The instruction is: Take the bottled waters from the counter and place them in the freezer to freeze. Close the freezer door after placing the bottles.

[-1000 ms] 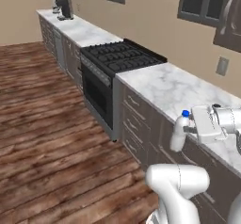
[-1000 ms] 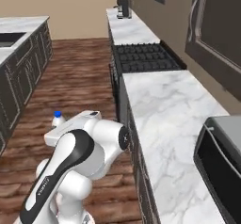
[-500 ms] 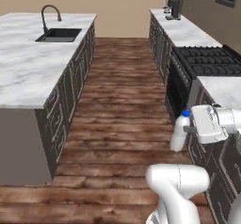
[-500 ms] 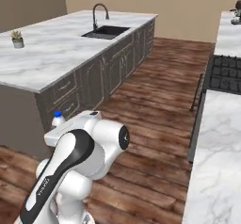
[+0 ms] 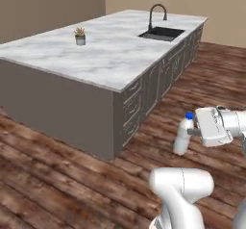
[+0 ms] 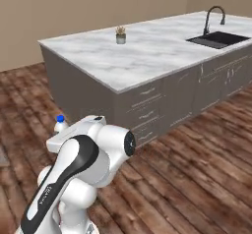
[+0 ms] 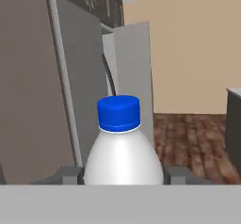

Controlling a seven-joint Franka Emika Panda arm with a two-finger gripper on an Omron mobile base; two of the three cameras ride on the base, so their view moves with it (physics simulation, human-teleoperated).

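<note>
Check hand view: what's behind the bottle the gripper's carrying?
Behind the whitish bottle stands the grey freezer, with one door panel swung open and a dark handle partly visible. The bottle covers the unit's lower part; its shelves cannot be seen.

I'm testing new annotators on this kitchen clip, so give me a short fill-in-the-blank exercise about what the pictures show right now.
1. The gripper holds a whitish bottle with a ____ cap.
2. On the island counter, far from the sink, stands a small potted ____.
3. In the hand view, the tall grey door behind the bottle stands ____.

Missing words: blue; plant; open
</note>
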